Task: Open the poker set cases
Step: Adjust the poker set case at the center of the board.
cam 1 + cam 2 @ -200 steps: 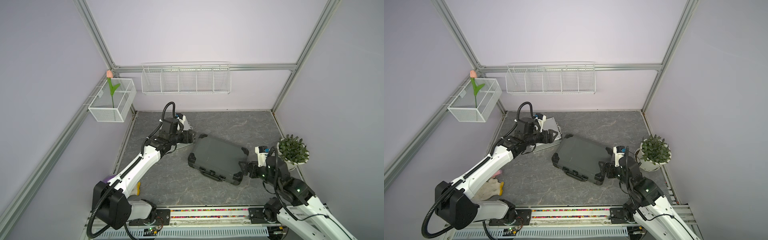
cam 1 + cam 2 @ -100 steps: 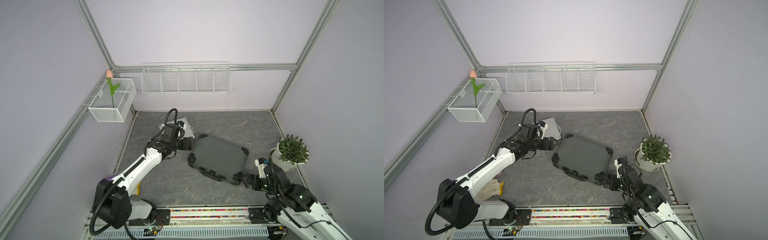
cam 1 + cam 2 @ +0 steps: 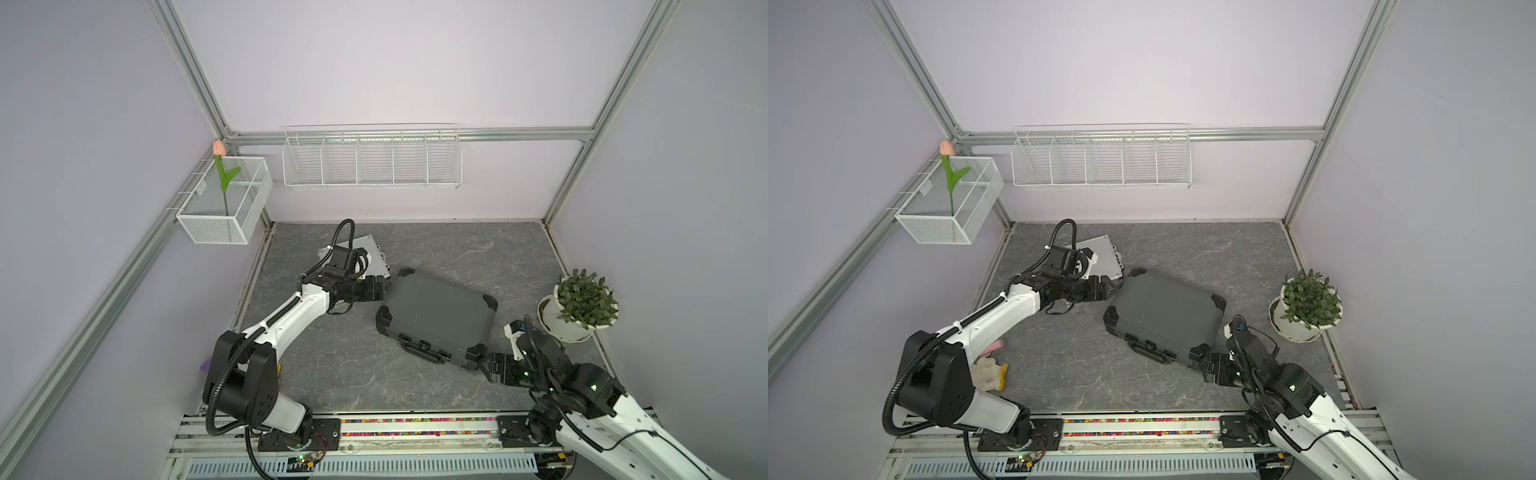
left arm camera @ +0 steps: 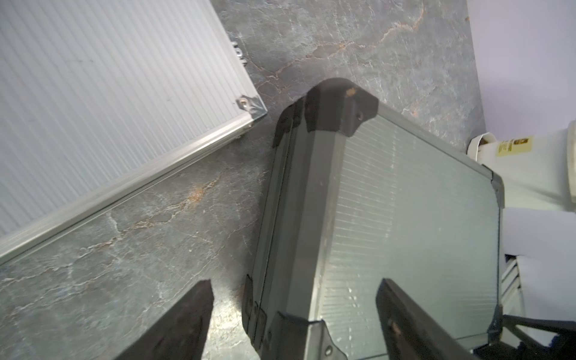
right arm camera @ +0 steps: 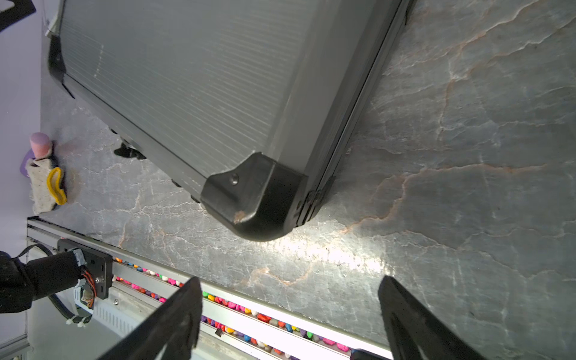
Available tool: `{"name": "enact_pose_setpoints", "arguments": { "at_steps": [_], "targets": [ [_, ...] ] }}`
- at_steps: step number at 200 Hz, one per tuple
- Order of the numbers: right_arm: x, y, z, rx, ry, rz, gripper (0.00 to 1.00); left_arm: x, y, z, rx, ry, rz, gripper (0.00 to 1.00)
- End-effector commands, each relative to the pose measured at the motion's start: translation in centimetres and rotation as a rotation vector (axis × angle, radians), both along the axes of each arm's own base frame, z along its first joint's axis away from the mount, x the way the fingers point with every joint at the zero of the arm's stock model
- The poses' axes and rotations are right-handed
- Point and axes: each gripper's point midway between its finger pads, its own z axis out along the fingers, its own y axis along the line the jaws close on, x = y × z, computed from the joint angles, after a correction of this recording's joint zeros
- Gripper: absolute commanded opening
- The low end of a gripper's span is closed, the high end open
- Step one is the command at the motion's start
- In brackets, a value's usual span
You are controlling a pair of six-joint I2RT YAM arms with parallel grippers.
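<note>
Both grippers are spread wide and hold nothing. The left gripper (image 3: 385,286) (image 3: 1111,286) (image 4: 294,282) straddles the left side edge of the dark case: in the left wrist view one finger (image 4: 187,318) is over bare table and the other (image 4: 405,314) over the lid, with a black corner guard between them. Whether either finger touches the case I cannot tell. The right gripper (image 3: 484,363) (image 3: 1204,365) (image 5: 290,278) sits low just off the case's near right corner. In the right wrist view that corner guard is in front of the open jaws and clear of them.

The table (image 3: 457,249) is grey marbled stone. The dark case (image 3: 436,316) (image 3: 1163,316) (image 4: 405,202) (image 5: 187,78) lies flat and closed at its middle, turned at a slant, with its handle and latches on the side facing the arm bases. A long basket (image 3: 372,160) of white wire hangs on the back wall. The silver case (image 3: 368,245) (image 3: 1104,249) (image 4: 93,93) lies flat and closed at the back left, partly hidden by the left arm. Its corner is close to the dark case's back left corner, with a narrow strip of table between them. A small basket (image 3: 224,224) hangs on the left wall. A plant (image 3: 584,299) in a white pot stands at the right edge. A glove (image 3: 988,372) lies by the left arm's base. A tulip (image 3: 219,148) stands in the small basket.
</note>
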Motion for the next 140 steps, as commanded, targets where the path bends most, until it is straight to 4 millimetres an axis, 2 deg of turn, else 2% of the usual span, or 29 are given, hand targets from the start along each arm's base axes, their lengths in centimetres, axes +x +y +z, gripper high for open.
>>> {"name": "enact_pose_setpoints", "arguments": {
  "at_steps": [1,32,62,82,113,140],
  "targets": [
    [0.1,-0.1,0.5,-0.017,-0.006,-0.027,0.91,0.6,-0.1,0.2,-0.049,0.038,0.023,0.84],
    [0.5,0.7,0.2,-0.043,-0.014,0.001,0.9,0.2,-0.8,-0.9,-0.086,0.081,0.004,0.83],
    [2.4,3.6,1.0,0.028,-0.057,0.02,0.87,-0.5,-0.8,-1.9,-0.09,0.123,0.018,0.82],
    [3.8,5.4,1.8,0.086,-0.082,0.004,0.89,-1.3,-0.9,-2.9,-0.094,0.154,0.03,0.82],
    [4.6,5.2,0.6,0.04,-0.064,-0.038,0.96,-2.7,-2.3,-3.8,-0.075,0.175,-0.006,0.82],
    [5.0,5.0,0.5,0.073,-0.079,-0.064,0.96,-3.9,-3.5,-4.3,-0.056,0.187,-0.045,0.82]
  ]
}}
